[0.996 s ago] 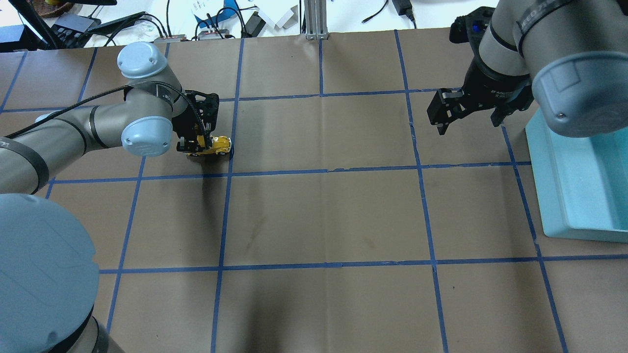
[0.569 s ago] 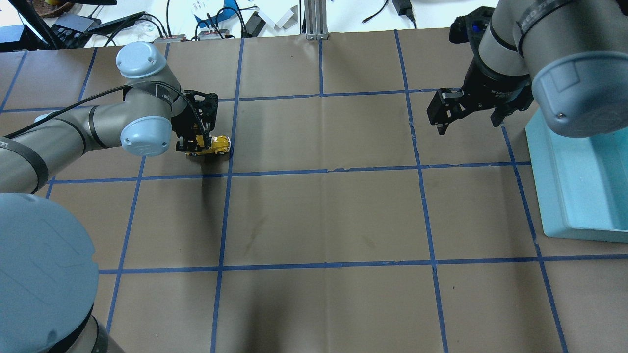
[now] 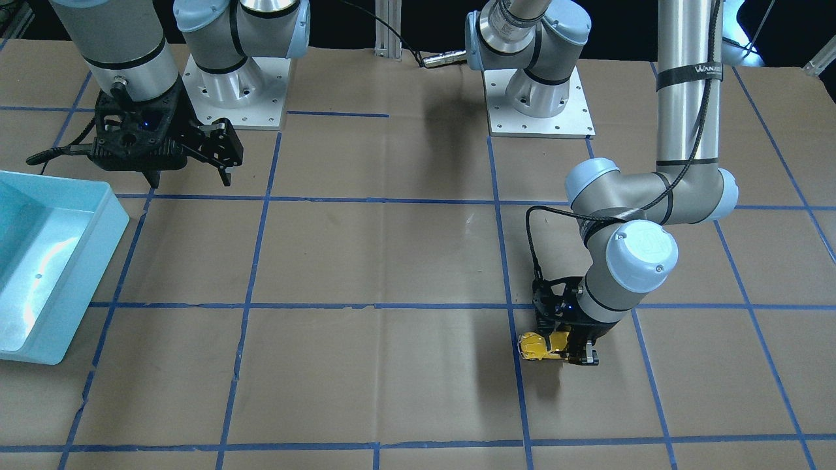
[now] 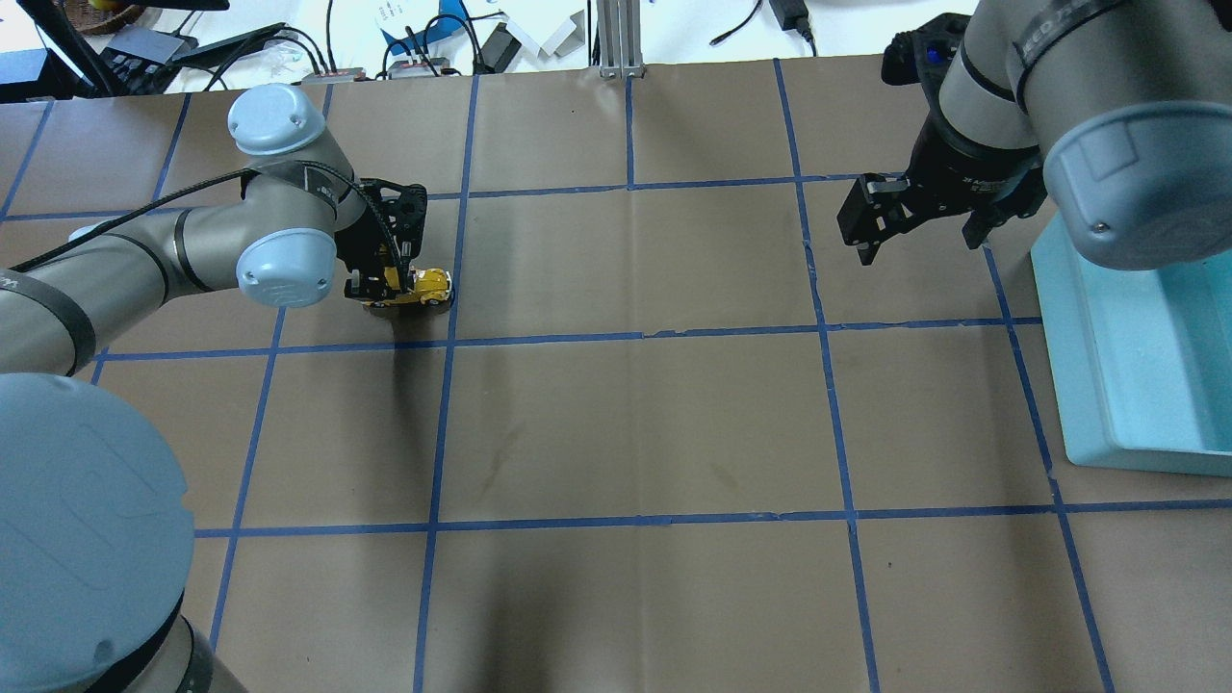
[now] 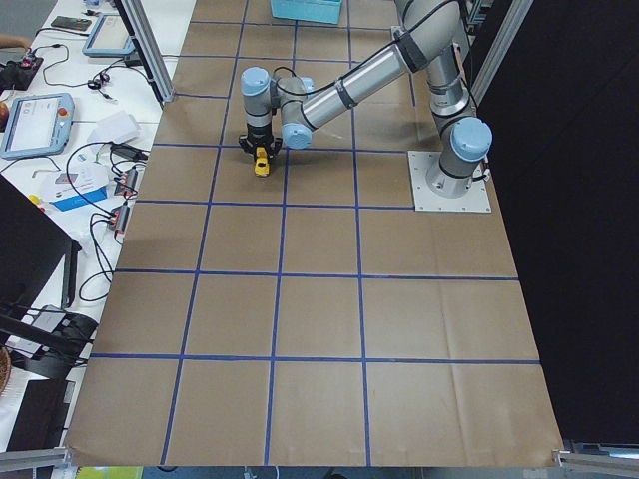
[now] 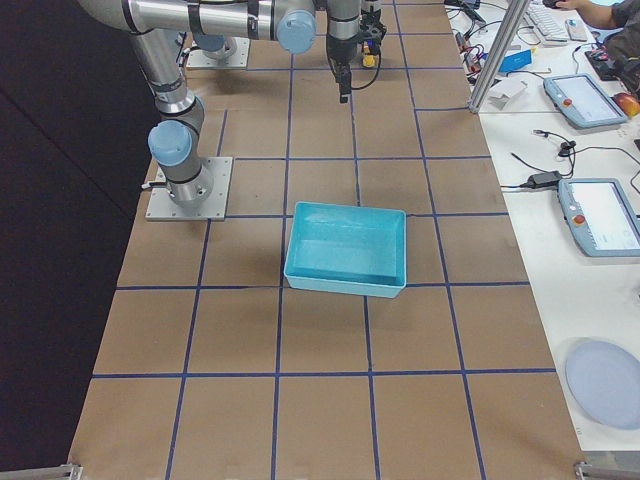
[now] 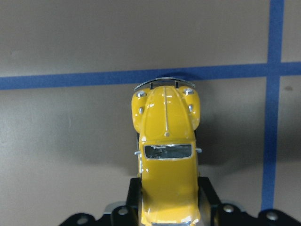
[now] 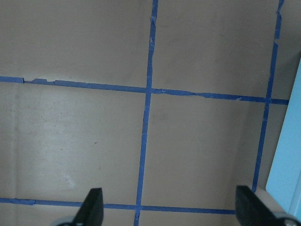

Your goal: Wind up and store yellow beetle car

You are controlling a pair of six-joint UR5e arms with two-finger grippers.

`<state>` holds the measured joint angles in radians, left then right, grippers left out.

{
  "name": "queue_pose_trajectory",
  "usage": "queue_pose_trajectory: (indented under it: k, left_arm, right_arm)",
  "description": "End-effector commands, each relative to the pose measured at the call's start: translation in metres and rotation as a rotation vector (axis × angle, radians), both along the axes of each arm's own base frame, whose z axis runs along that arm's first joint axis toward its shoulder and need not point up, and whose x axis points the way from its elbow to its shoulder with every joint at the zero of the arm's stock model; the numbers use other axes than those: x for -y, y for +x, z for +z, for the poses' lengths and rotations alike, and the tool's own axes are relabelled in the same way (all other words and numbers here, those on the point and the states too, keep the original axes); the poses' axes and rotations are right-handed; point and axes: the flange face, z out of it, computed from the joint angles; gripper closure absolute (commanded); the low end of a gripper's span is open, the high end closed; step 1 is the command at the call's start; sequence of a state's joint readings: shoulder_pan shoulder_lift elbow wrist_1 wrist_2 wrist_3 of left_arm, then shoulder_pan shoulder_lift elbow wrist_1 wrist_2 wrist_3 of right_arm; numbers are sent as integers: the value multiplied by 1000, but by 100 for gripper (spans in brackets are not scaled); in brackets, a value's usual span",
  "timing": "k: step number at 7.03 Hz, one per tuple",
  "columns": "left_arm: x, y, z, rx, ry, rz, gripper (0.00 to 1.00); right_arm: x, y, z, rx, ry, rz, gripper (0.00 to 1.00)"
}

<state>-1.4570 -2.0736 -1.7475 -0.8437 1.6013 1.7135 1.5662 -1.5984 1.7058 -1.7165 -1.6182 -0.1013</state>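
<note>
Left wrist-mounted: yellow beetle car (image 7: pixel 167 155), rear pinched in left hand (image 7: pixel 168 203), low on desk (image 7: pixel 70 141), likely for winding; right hand (image 4: pixel 914 241) spread.

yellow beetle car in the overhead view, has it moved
No: the yellow beetle car has stayed in place, its nose still at the vertical blue tape line.

Lettering on the left arm's band (image 3: pixel 689 68) is illegible.

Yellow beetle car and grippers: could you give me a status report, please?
Left gripper shut on yellow beetle car, rear between the fingers. Right gripper open, empty, beside blue bin. Nothing seen between car and bin.
</note>
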Motion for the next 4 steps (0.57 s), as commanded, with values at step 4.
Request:
queue_pose_trajectory:
  k: [4]
  left_arm:
    - [-2,21,-4,-2,5,32,100]
  right_arm:
    - [0,0,0,0,0,0,0]
